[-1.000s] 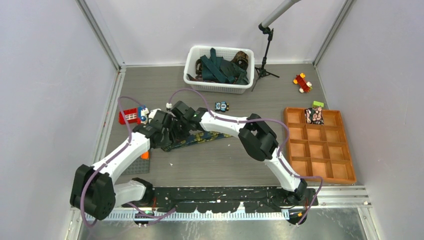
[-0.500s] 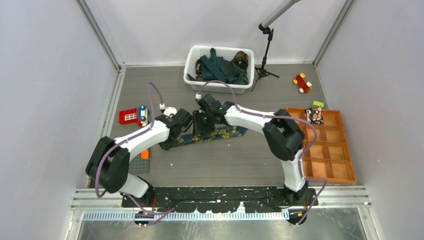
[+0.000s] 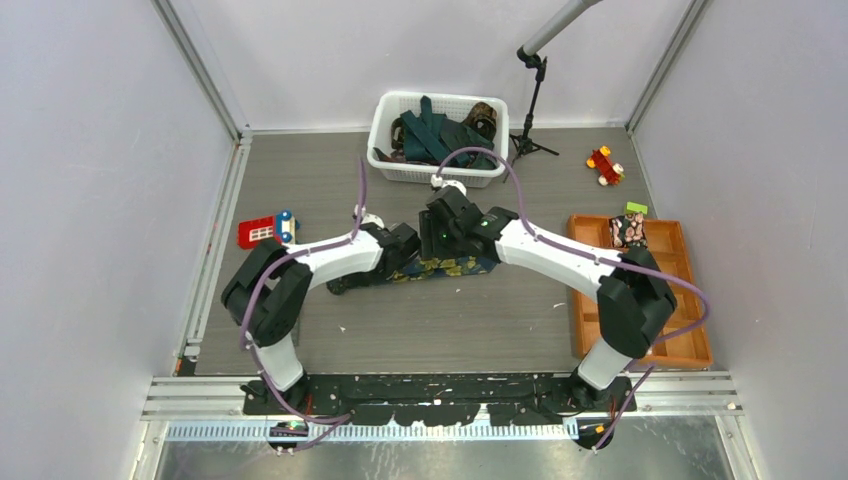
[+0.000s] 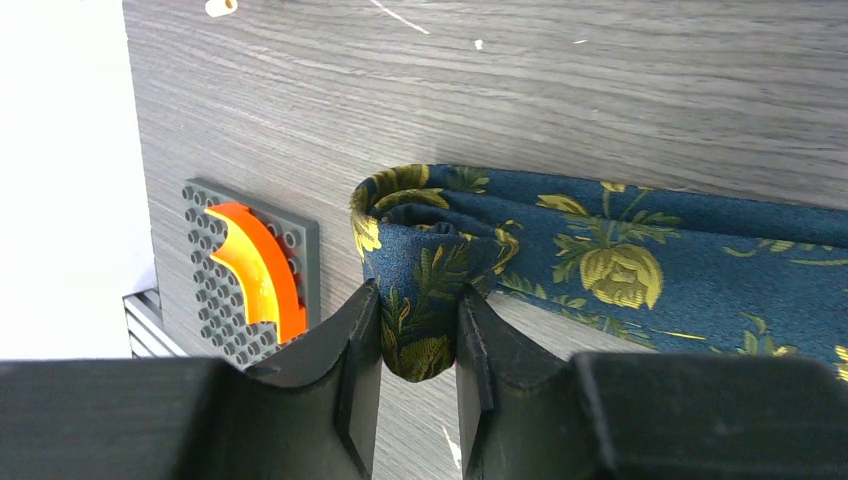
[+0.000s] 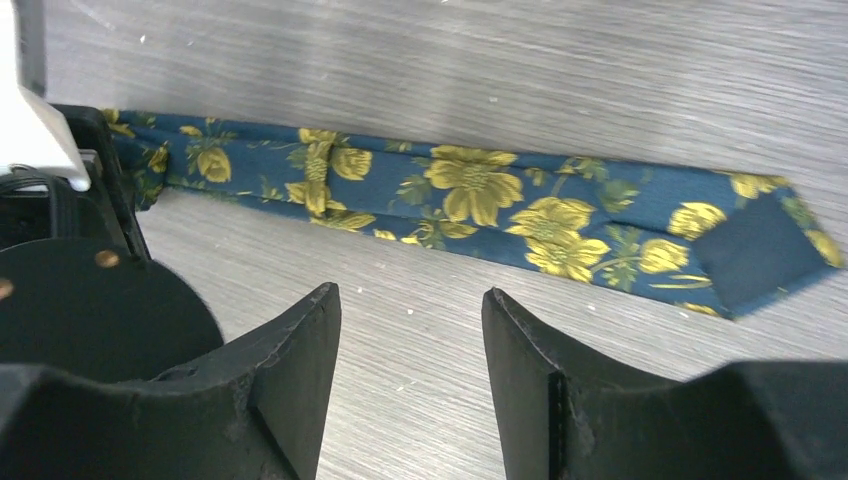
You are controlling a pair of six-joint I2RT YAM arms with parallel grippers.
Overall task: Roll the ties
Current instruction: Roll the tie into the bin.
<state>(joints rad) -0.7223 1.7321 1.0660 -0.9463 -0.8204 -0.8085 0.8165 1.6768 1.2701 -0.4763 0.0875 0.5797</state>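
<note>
— So where's the navy flowered tie [image 3: 455, 266]?
— Flat on the worktop [image 3: 430, 325], in the middle, its curled end pinched in the left claw [image 4: 418, 345].
— And the right claw [image 5: 410, 340]?
— Spread wide over the tie's flat stretch, gripping nothing. More ties [image 3: 440, 135] sit in the white basket [image 3: 377, 135] behind.

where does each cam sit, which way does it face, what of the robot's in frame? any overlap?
Top external: above and behind left arm and right arm, both whole in view, looking down on the table and tie.
Left wrist: on the left arm, looking down past the left pincer, shut on the tie's rolled end; only that pincer shows.
Right wrist: on the right arm, looking down at the tie's flat wide end; the open right pincer shows.
Shared: all three see the tie.
</note>
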